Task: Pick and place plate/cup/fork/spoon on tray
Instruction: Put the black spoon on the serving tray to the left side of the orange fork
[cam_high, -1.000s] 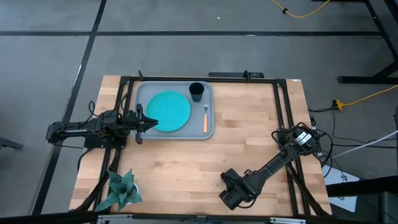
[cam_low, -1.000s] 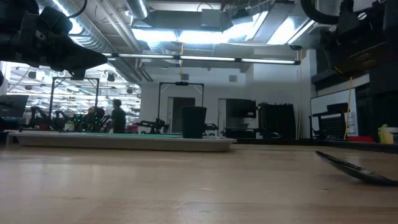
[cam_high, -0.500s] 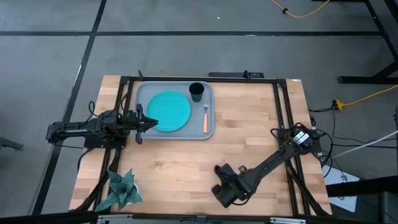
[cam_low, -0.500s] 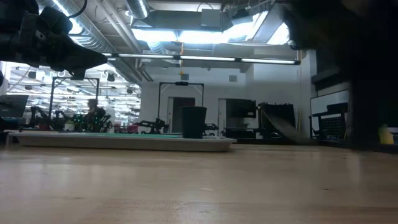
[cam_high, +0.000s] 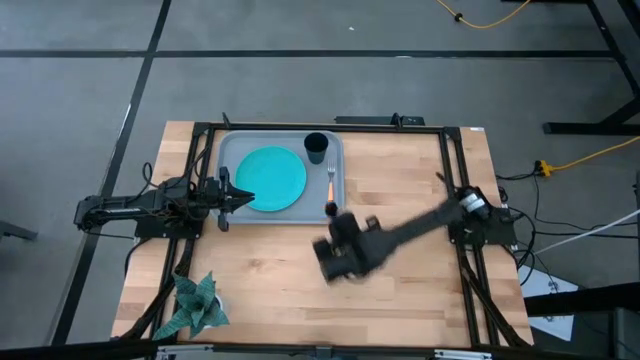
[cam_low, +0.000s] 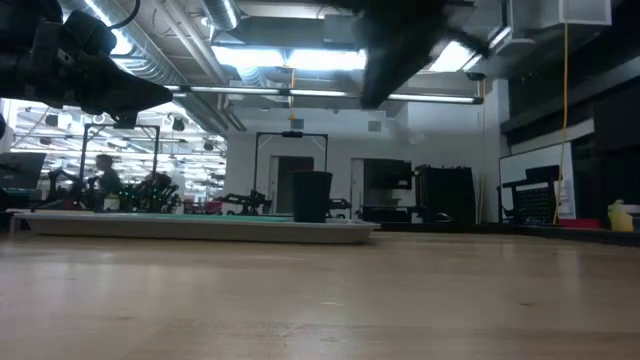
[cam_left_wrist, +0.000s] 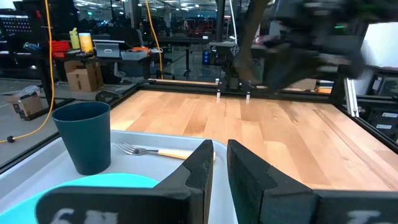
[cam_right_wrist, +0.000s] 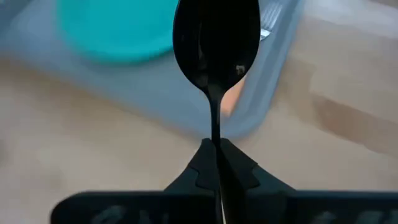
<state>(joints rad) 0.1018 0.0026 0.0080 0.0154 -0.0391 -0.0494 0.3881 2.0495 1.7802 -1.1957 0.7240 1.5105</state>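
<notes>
The right gripper (cam_right_wrist: 216, 163) pinches the slim dark spoon (cam_right_wrist: 216, 46) by its handle above bare wood, at five o'clock of the grey-blue rimmed tray (cam_high: 335, 214). On the tray lie the turquoise round plate (cam_high: 271, 178), orange-handled fork (cam_high: 330, 188) and dark cup (cam_high: 316, 147). At nine o'clock the left gripper (cam_left_wrist: 219, 163) waits, fingers nearly together.
</notes>
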